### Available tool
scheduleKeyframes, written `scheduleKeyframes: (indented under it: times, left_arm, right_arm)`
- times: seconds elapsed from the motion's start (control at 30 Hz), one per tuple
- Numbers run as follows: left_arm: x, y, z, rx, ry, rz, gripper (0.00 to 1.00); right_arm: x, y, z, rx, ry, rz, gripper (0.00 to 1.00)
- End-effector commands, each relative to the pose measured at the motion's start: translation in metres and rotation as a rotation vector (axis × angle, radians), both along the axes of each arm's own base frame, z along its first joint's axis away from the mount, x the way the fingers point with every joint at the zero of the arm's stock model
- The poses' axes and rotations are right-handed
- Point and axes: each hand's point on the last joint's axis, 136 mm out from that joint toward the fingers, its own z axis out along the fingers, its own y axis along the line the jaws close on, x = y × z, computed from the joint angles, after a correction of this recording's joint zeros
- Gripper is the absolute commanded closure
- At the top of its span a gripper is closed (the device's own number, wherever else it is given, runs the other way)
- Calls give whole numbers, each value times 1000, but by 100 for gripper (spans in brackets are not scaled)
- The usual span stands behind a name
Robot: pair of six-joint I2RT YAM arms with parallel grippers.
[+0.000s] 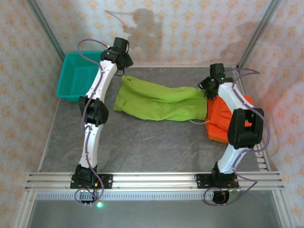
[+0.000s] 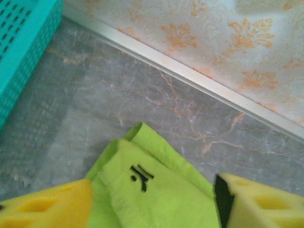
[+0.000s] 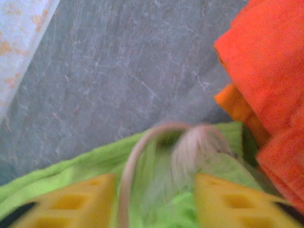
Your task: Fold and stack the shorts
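The lime green shorts [image 1: 156, 102] lie flat across the middle of the table, their dark mark showing in the left wrist view [image 2: 141, 176]. My left gripper [image 1: 122, 64] hovers over their left end, and its yellow fingers [image 2: 57, 204] stand apart with nothing held, so the gripper [image 2: 152, 202] is open. My right gripper [image 1: 209, 88] is over the right end, where the green fabric [image 3: 71, 171] meets the orange shorts [image 1: 221, 121] [image 3: 266, 61]. It is open [image 3: 154, 202], with a pale, blurred drawstring [image 3: 142, 142] looping between its fingers.
A teal mesh basket [image 1: 78, 76] [image 2: 23, 52] stands at the back left corner. Patterned walls close the table at the back and sides. The orange pile sits under the right arm's forearm, near the table's right edge. An aluminium rail [image 1: 156, 180] runs along the front.
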Motion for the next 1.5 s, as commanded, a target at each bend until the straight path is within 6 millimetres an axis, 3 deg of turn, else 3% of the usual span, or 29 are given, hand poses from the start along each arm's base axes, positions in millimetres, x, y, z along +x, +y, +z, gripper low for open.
scheduleKeyframes:
  times: [0.0, 0.1, 0.17, 0.27, 0.33, 0.47, 0.63, 0.83, 1.13, 1.47]
  left_arm:
    - [-7, 11, 80, -46, -151, -25, 18]
    - [-46, 10, 106, -19, -121, -72, 17]
    - [-78, 7, 108, -8, -74, -126, 16]
    - [-129, -3, 91, -23, -18, -243, 16]
    - [-157, -3, 66, -11, 19, -276, 19]
    - [-185, -6, 15, -10, 80, -314, 26]
    - [-186, -10, -38, 17, 149, -336, 34]
    - [-170, -9, -74, 51, 200, -324, 41]
    - [-157, -14, -80, 187, 234, -280, 46]
    - [-164, 5, -108, 399, 377, -231, 53]
  right_arm:
    - [16, 2, 31, 98, -78, -13, 36]
    - [8, 10, 49, 110, -141, 16, 31]
    - [-1, 20, 56, 119, -162, 44, 30]
    - [-17, 46, 53, 134, -162, 111, 29]
    - [-29, 73, 44, 153, -134, 190, 29]
    - [-50, 119, 23, 166, -88, 307, 28]
    - [-67, 153, 0, 159, -42, 393, 27]
    - [-77, 156, -27, 150, 13, 398, 26]
    - [-80, 154, -43, 137, 45, 401, 26]
    - [-82, 153, -53, 123, 66, 410, 26]
